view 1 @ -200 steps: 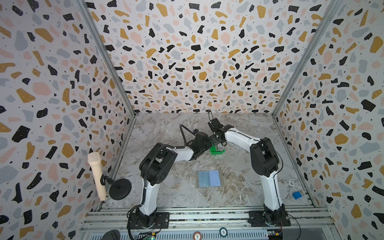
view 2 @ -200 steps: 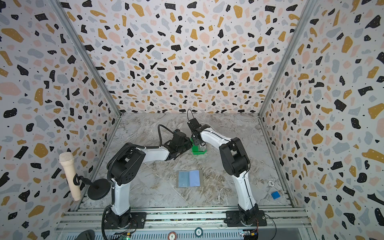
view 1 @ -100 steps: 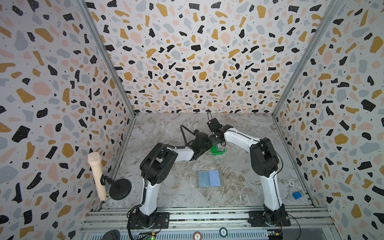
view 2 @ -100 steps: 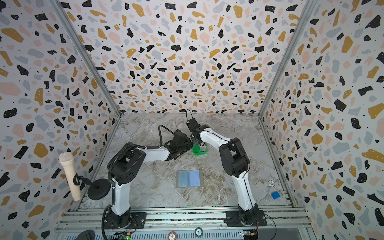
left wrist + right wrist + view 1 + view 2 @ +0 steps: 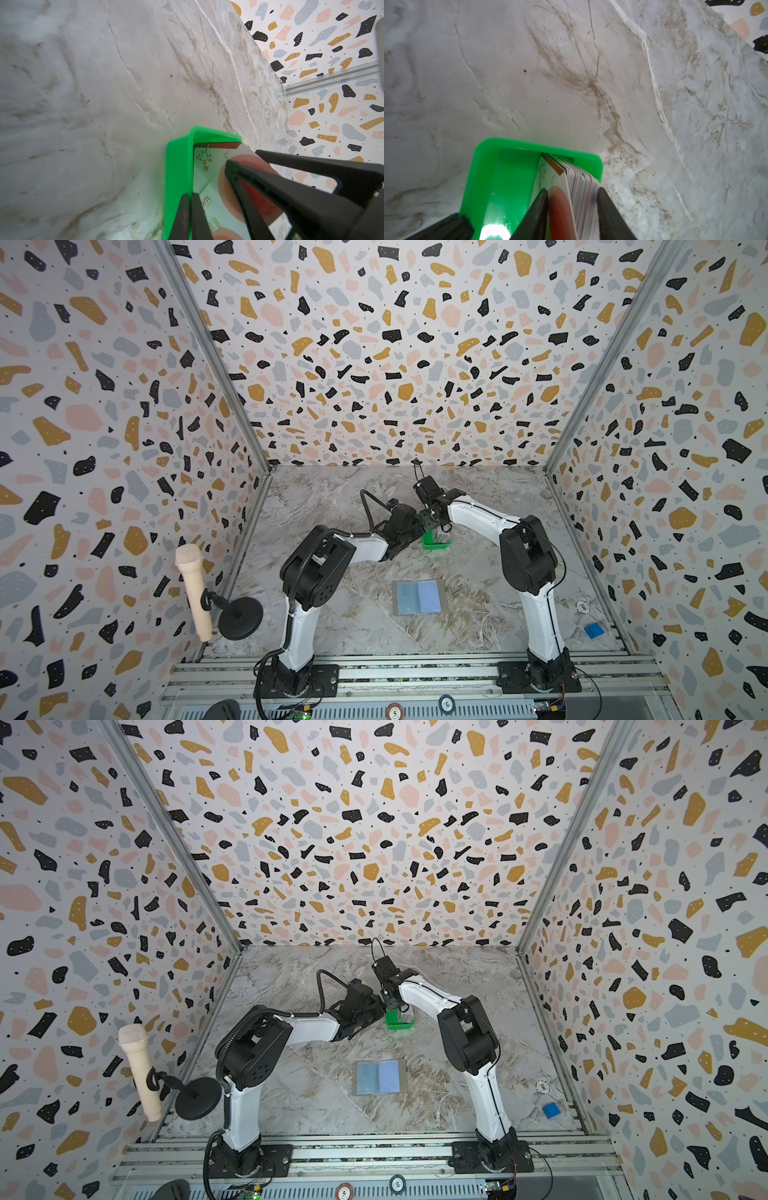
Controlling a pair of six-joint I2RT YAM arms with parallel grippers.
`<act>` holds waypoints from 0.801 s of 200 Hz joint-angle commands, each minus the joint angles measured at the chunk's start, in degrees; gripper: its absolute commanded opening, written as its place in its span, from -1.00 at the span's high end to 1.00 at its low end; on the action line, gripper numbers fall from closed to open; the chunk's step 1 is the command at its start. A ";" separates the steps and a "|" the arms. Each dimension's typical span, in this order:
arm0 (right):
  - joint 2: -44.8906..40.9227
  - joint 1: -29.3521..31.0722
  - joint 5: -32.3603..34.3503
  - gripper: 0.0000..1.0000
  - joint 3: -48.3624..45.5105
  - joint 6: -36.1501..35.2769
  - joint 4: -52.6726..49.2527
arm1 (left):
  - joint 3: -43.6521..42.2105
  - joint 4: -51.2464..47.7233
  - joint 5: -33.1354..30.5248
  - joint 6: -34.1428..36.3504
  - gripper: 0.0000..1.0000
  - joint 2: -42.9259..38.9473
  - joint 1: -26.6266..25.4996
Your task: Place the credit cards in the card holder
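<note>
Credit cards (image 5: pixel 581 180): a stack of thin plastic rectangles in mixed colours, standing on edge in a small bright-green plastic tray (image 5: pixel 500 166). The stack sits between the jaws of the right gripper (image 5: pixel 572 191). The jaws stand apart by the stack's thickness, one against each outer face. It looks clamped on many cards, not one.

Front card, pale with red circles (image 5: pixel 220 207), leans out of line with the white gold-blossom card (image 5: pixel 202 166) beside it.

Left gripper (image 5: pixel 190 196): jaws together, tips at the tray wall just beside the right gripper. Bracing the tray, I judge; contact not certain.

Card holder (image 5: pixel 419 597): flat grey folding wallet, lying open on the marble-patterned worktop (image 5: pixel 332 497), well in front of both grippers, toward the arm bases. Two bluish panels show inside.

Risks:
- Whole stack rises together, because the jaws span all the cards. A bundle will not enter one clear pocket.
- Cards fan or slide out mid-lift. The faces are smooth and the grip bears only on the outer two, so the inner cards hang on friction alone.
- The leaning front card slips free and falls onto the worktop.
- Tray lifts or tips with the stack, if the cards bind on its walls and the left gripper's tips are not truly pressing.
- The grippers foul each other, working side by side over one small tray.
</note>
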 commanded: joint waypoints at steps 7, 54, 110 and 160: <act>-2.23 -0.09 2.05 0.32 2.28 -0.39 -2.30 | 1.26 1.59 0.10 -0.35 1.00 0.85 0.12; -2.18 -0.03 1.03 0.59 2.53 -0.32 -2.27 | 1.71 1.60 0.50 -0.52 1.00 1.27 0.12; -3.52 -0.54 -2.61 1.00 1.26 -0.43 -0.51 | 4.48 -0.52 1.92 1.41 1.00 2.97 0.21; -9.46 -2.78 -5.36 1.00 -1.89 0.10 3.45 | 7.69 -3.84 3.36 3.95 1.00 5.03 0.72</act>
